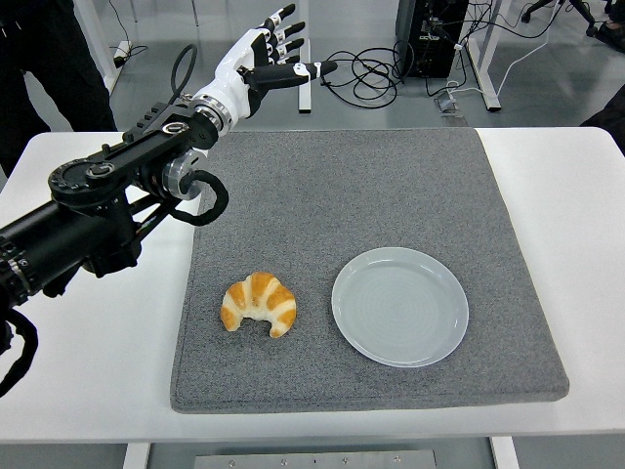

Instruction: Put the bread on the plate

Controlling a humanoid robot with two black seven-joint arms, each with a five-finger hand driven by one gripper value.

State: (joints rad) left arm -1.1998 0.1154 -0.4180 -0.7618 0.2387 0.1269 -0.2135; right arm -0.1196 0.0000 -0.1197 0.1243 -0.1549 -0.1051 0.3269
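One hand (262, 61) is in view, the left one, white with black fingertips, raised above the far left corner of the grey mat (361, 186). Its fingers (283, 29) are spread and loose, with the thumb pointing out to the right, and they hold nothing. The black arm (107, 195) behind it runs from the picture's left edge up across the left part of the white bench (88, 342), with a black cable looping beside the wrist.

The mat covers most of the middle of the bench. On its near left part lies the bread (260, 304), a golden croissant with pale stripes, its curved back turned toward the far side. It is well apart from the hand and nothing touches it. Just to the right of the bread, with a narrow strip of mat between them, sits the plate (400, 306), round, pale blue-grey and bare.

Beyond the bench, at the top left, stands a person (49, 59) in dark clothes, only partly seen. Farther right on the floor lie coils of black cables (361, 78) near white bench legs.
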